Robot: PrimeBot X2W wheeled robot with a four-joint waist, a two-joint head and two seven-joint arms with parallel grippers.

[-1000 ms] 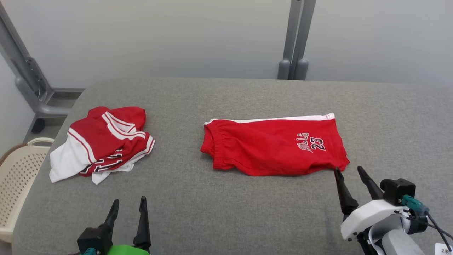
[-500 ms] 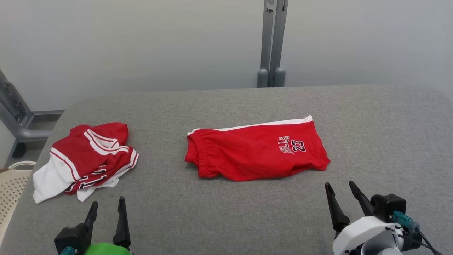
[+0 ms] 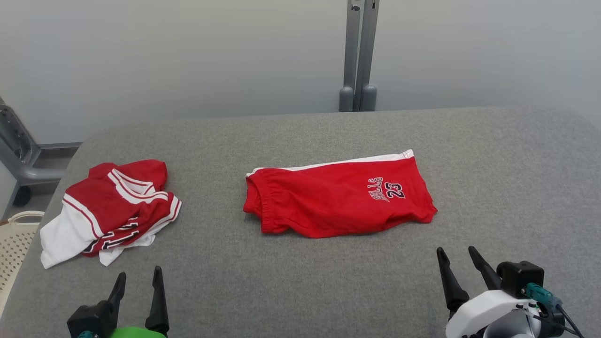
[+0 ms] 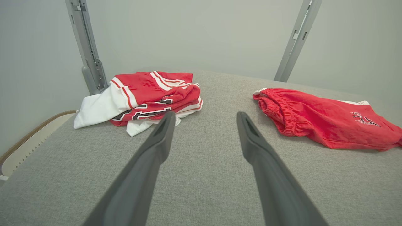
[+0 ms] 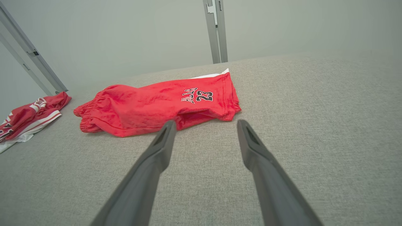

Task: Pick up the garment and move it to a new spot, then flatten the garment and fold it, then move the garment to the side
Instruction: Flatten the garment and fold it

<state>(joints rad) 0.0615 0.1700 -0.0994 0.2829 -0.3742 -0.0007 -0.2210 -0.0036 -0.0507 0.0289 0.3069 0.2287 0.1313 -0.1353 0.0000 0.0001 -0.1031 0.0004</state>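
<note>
A red pair of shorts [image 3: 338, 197] with a white side stripe and "23" print lies folded flat mid-table, also in the right wrist view [image 5: 157, 103] and the left wrist view [image 4: 323, 119]. A crumpled red-and-white jersey [image 3: 110, 206] lies near the table's left edge, seen again in the left wrist view [image 4: 144, 97]. My left gripper [image 3: 139, 272] stands open at the front left, short of the jersey, nothing between its fingers [image 4: 157, 147]. My right gripper [image 3: 455, 249] stands open at the front right, just short of the shorts' near right corner, empty in its own view [image 5: 205, 122].
The grey fabric-covered table [image 3: 300, 281] has rounded corners. A cream perforated basket [image 3: 14, 234] sits off the table's left edge. A grey metal post [image 3: 358, 51] rises behind the table, with more frame at the far left [image 3: 19, 155].
The head camera has swung, shifting the whole picture leftward. My right gripper has drawn back from the shorts' near right corner, leaving a clear gap. Both grippers stay open.
</note>
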